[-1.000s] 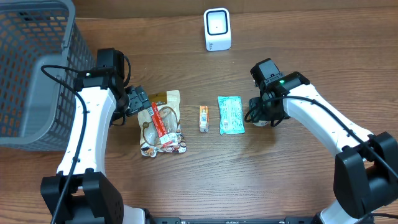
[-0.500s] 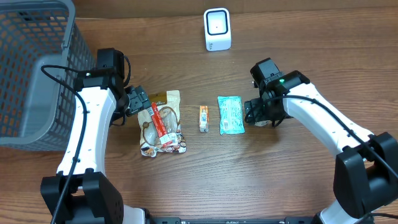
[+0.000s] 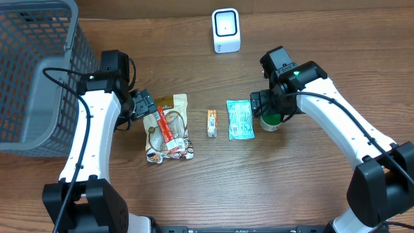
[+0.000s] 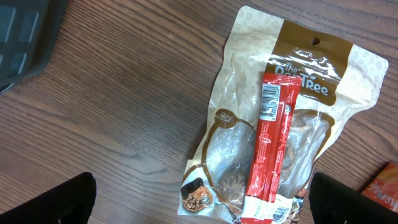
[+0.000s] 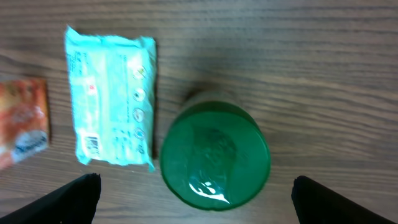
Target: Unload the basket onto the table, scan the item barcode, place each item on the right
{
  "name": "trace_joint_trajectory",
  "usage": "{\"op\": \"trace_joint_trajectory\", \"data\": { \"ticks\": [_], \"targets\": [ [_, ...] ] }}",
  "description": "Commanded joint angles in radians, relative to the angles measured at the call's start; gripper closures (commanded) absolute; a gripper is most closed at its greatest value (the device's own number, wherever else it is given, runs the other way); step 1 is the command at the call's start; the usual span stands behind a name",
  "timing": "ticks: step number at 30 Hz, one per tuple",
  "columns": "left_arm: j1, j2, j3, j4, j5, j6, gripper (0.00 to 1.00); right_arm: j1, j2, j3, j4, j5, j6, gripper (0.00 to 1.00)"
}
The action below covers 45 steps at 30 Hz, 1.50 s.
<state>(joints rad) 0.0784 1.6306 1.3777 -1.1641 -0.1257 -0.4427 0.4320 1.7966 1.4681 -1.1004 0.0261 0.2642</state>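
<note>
Wood-grain counter (image 3: 259, 188) holds a green-lidded jar (image 5: 215, 154) beneath the right claw (image 5: 199, 199), spread wide, gripping nothing; left claw (image 4: 205, 199), likewise spread, hovers over a snack pouch (image 4: 227, 143).

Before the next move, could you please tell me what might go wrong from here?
The green-lidded jar stands close beside the teal packet; the open right gripper above it could nudge the packet or tip the jar in closing.
The red stick lies loose on the brown pouch under the open left gripper; a grab might take both or slide the stick off.
No barcode shows on the jar's top; a scan may miss.
</note>
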Motion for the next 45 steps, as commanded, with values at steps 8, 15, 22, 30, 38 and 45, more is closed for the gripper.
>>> {"op": "trace_joint_trajectory", "data": {
  "ticks": [8, 15, 22, 30, 38, 45],
  "targets": [
    [0.0, -0.001, 0.016, -0.002, -0.012, -0.01, 0.0, -0.003, -0.001, 0.025, -0.026, 0.017, -0.029, 0.0],
    [0.0, -0.001, 0.016, -0.002, -0.012, -0.01, 0.0, -0.003, -0.001, 0.024, -0.028, 0.017, -0.026, 0.0],
    [0.0, -0.001, 0.016, -0.002, -0.012, -0.01, 0.0, -0.003, -0.001, 0.023, -0.027, 0.017, -0.025, 0.0],
    [0.0, -0.001, 0.016, -0.002, -0.012, -0.01, 0.0, -0.003, -0.001, 0.023, -0.025, 0.018, -0.025, 0.0],
    [0.0, -0.001, 0.016, -0.002, -0.012, -0.01, 0.0, -0.003, -0.001, -0.043, 0.047, 0.018, -0.025, 0.0],
    [0.0, -0.001, 0.016, -0.002, -0.012, -0.01, 0.0, -0.003, -0.001, -0.097, 0.1, 0.018, -0.026, 0.0]
  ]
}}
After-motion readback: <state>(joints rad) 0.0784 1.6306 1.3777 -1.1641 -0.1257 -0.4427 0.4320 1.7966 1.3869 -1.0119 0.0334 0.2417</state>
